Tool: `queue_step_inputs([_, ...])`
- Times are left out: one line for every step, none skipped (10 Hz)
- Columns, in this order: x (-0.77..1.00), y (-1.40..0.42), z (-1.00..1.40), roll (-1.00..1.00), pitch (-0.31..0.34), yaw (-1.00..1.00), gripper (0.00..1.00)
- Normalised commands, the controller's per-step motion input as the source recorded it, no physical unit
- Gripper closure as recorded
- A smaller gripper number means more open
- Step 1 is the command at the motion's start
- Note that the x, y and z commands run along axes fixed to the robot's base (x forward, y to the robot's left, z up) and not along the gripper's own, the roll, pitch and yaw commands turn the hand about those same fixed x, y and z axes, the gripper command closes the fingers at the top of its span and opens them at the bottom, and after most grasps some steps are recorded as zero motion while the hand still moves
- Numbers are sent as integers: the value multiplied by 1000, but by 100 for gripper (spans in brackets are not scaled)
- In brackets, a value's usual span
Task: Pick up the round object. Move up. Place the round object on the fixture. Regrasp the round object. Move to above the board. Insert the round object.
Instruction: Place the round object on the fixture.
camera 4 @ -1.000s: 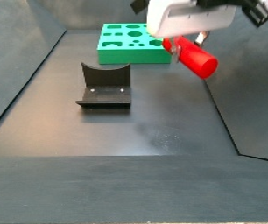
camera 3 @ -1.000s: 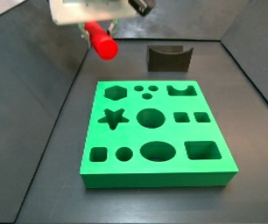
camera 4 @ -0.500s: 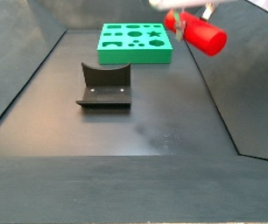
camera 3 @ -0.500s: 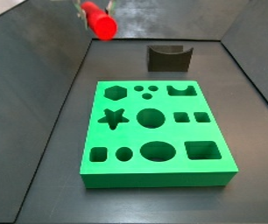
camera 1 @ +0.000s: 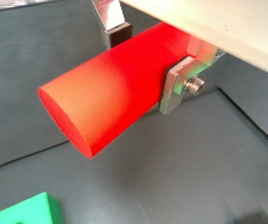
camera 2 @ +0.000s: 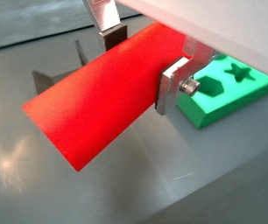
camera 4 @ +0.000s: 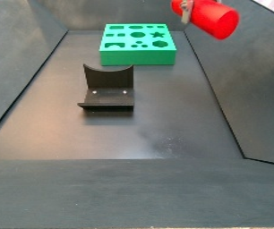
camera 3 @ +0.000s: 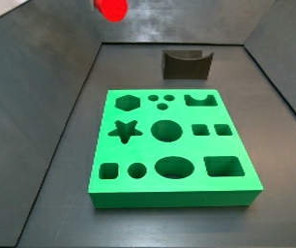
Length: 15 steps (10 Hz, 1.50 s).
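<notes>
The round object (camera 1: 113,96), a smooth bright red cylinder, lies crosswise in my gripper (camera 1: 148,57), which is shut on it. Its silver fingers (camera 2: 172,83) press on opposite sides of it in both wrist views. In both side views the round object (camera 3: 109,10) hangs high at the frame's upper edge, with the gripper almost entirely cut off there. It is well above the floor and apart from the board (camera 3: 173,199) and the fixture (camera 3: 186,64). One red end (camera 4: 214,21) faces the camera.
The green board (camera 4: 137,59) with several shaped holes lies flat on the dark floor. The dark fixture (camera 4: 107,88) stands on its base plate a short way from it. Sloping grey walls close in the floor. A corner of the board (camera 2: 232,92) shows below the gripper.
The gripper has risen with the round object in it. Its white body has left the top of both side views, and only the red cylinder and a bit of the fingers still show there.
</notes>
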Motion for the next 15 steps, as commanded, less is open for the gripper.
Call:
queue_step_inputs([1000, 434, -135, -269, -203, -1000, 100])
queue_step_inputs([1000, 374, -111, -333, -199, -973, 100])
queue_step_inputs([1000, 358, -108, -307, -170, -819, 100])
queue_step_inputs([1000, 331, -112, -262, -139, -498, 100])
queue_step_inputs([1000, 290, -105, -204, -101, -238, 100])
queue_step_inputs([1000, 263, -100, -160, -81, -128, 100])
queue_step_inputs([1000, 247, -98, -144, -72, -90, 100])
queue_step_inputs([1000, 216, -97, -163, -58, -53, 100])
queue_step_inputs([1000, 203, -95, -174, -53, -47, 100])
queue_step_inputs([1000, 180, -91, -196, -43, -47, 100])
queue_step_inputs([1000, 166, -88, -216, -34, -50, 100])
queue_step_inputs([1000, 153, -87, -230, -25, -55, 100])
queue_step_inputs([1000, 143, -82, -238, -20, -57, 100])
queue_step_inputs([1000, -330, 184, -1000, 36, -39, 100])
queue_step_inputs([1000, -345, 202, -1000, 51, -42, 100])
